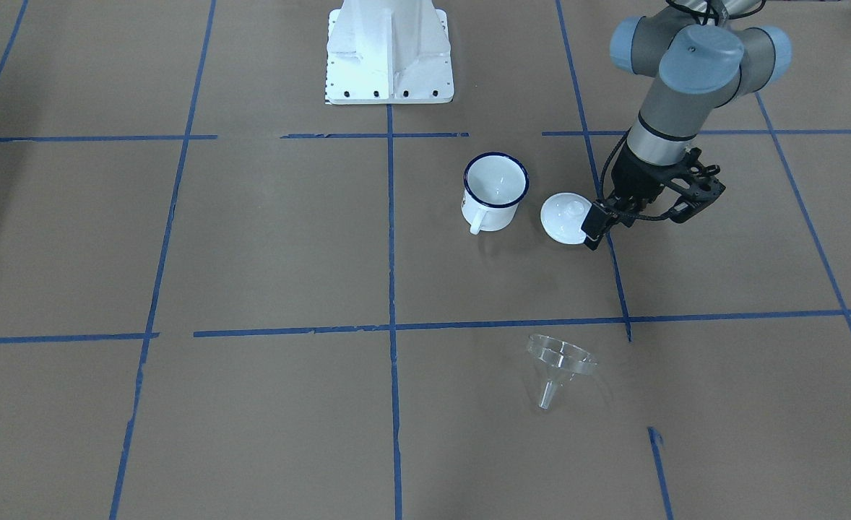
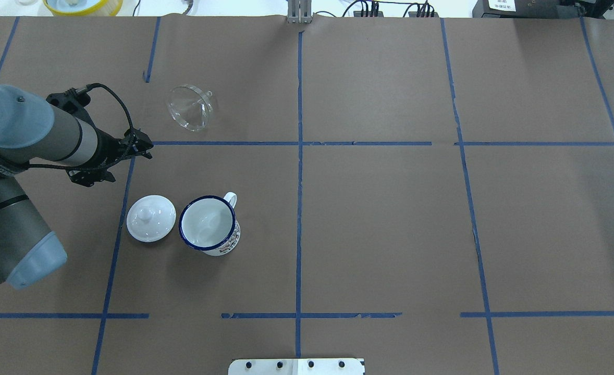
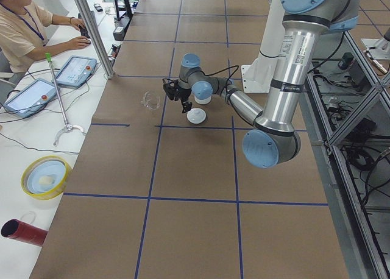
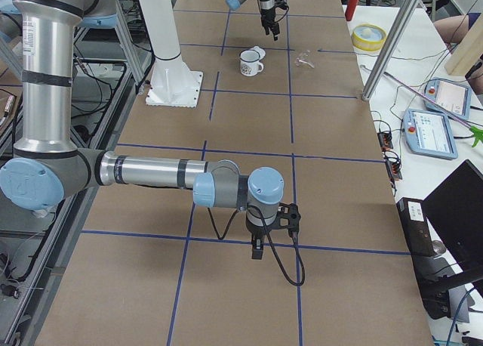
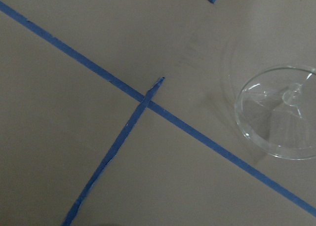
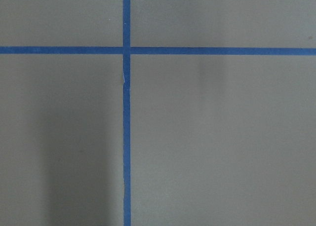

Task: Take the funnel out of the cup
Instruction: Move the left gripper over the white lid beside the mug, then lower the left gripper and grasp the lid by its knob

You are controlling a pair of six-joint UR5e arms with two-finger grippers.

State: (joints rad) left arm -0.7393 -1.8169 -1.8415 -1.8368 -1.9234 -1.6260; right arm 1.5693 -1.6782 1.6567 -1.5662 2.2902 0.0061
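The clear funnel [image 1: 559,365] lies on its side on the brown table, outside the cup; it also shows in the overhead view [image 2: 189,107] and the left wrist view [image 5: 279,117]. The white cup [image 1: 494,191] with a dark blue rim stands upright and empty [image 2: 208,224]. My left gripper [image 1: 597,225] hovers between the funnel and the white lid; its fingers are open and hold nothing [image 2: 143,147]. My right gripper [image 4: 256,248] is far away over bare table, seen only from the side; it is open.
A white domed lid with a knob [image 1: 566,217] lies beside the cup, just under the left gripper's side [image 2: 150,217]. The robot's white base [image 1: 389,50] stands behind the cup. Blue tape lines cross the brown table cover.
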